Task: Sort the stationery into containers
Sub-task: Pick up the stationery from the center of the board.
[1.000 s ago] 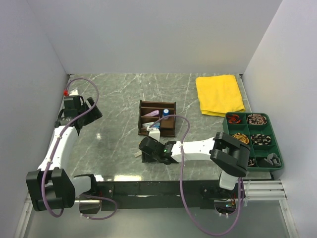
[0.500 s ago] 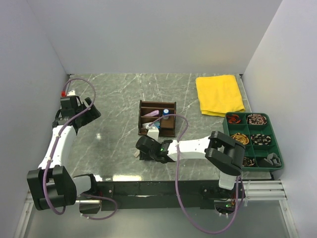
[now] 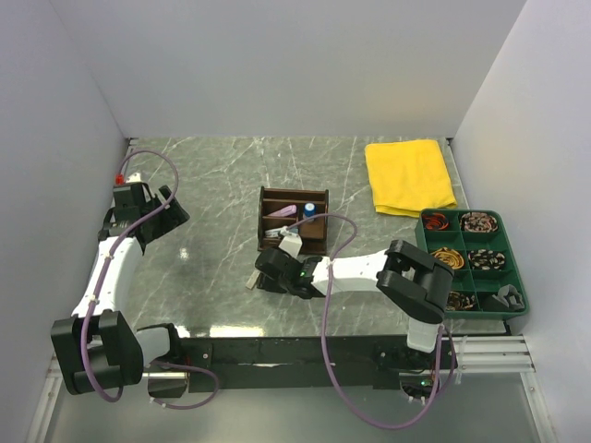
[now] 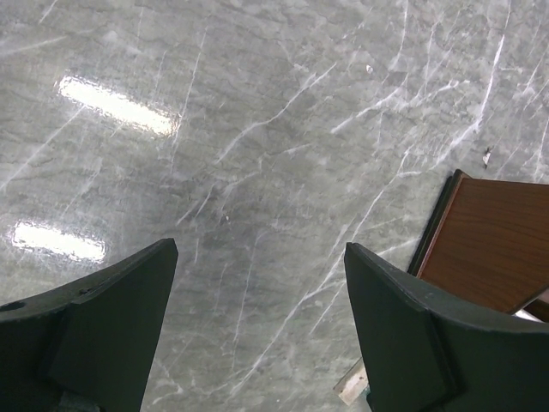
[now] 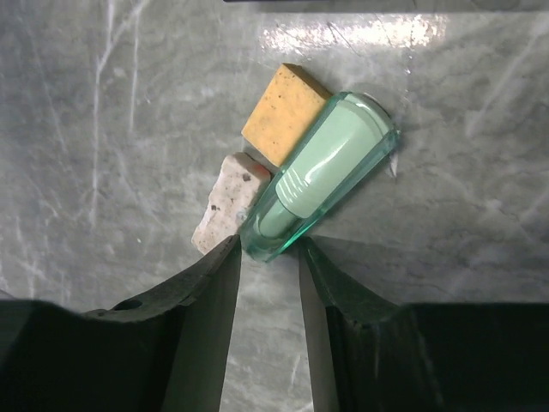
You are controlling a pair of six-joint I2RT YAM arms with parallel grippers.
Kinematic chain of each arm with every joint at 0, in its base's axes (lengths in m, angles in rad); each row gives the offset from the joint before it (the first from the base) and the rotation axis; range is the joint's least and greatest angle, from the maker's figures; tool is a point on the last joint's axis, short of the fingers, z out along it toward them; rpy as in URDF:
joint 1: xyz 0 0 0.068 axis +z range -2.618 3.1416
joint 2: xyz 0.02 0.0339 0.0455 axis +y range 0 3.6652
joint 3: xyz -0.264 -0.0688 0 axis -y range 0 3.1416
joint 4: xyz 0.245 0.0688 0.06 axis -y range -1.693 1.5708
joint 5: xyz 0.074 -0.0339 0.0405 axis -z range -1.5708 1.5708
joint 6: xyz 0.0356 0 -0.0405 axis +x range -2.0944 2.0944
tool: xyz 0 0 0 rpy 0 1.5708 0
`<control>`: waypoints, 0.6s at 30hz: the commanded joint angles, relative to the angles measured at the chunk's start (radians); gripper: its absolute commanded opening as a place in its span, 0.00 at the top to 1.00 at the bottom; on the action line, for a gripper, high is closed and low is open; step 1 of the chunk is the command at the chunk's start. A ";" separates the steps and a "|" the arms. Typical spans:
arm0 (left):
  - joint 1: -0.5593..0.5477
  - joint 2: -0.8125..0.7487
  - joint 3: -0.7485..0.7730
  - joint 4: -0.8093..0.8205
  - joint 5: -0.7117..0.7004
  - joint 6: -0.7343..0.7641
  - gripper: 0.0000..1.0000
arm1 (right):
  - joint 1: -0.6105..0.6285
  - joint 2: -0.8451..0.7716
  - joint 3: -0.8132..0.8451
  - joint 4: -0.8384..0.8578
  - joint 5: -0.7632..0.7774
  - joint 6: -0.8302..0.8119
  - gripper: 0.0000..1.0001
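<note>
Straddling the near tip of the green eraser (image 5: 322, 172), the right jaws stand half open, no firm pinch visible; it lies on the desk (image 5: 446, 223), running ahead and right of them. Tan eraser (image 5: 286, 112) and white scrap (image 5: 227, 202) touch its left flank, so I'd push deeper along the body before squeezing, or the tapered tip may squirt out. Left jaws hang wide, empty, organiser (image 4: 493, 240) off to their right.

Bright, even light; sharp focus; white glare patches on the marble table (image 4: 111, 103)
</note>
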 commanded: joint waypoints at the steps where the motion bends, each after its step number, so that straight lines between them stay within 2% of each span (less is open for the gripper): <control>1: 0.007 -0.019 0.010 0.021 0.018 -0.017 0.15 | -0.006 0.115 -0.076 -0.192 -0.006 0.005 0.58; 2: 0.007 -0.016 0.013 0.019 0.022 -0.016 0.15 | -0.004 0.116 -0.074 -0.199 -0.006 0.007 0.58; 3: 0.009 -0.010 0.022 0.015 0.022 -0.016 0.15 | -0.004 0.119 -0.071 -0.206 -0.007 0.007 0.64; 5: 0.009 -0.010 0.023 0.016 0.009 -0.016 0.15 | -0.007 0.127 -0.071 -0.213 -0.010 0.005 0.68; 6: 0.009 -0.010 0.019 0.019 0.006 -0.014 0.15 | -0.010 0.122 -0.085 -0.207 -0.013 0.008 0.77; 9: 0.012 -0.010 0.010 0.021 0.011 -0.016 0.15 | -0.038 0.081 -0.121 -0.212 -0.009 -0.004 0.87; 15: 0.015 0.014 0.013 0.024 0.025 -0.016 0.15 | -0.150 -0.071 -0.230 -0.221 0.030 -0.154 0.88; 18: 0.016 0.037 0.017 0.027 0.029 -0.008 0.15 | -0.164 -0.168 -0.296 -0.198 0.022 -0.199 0.89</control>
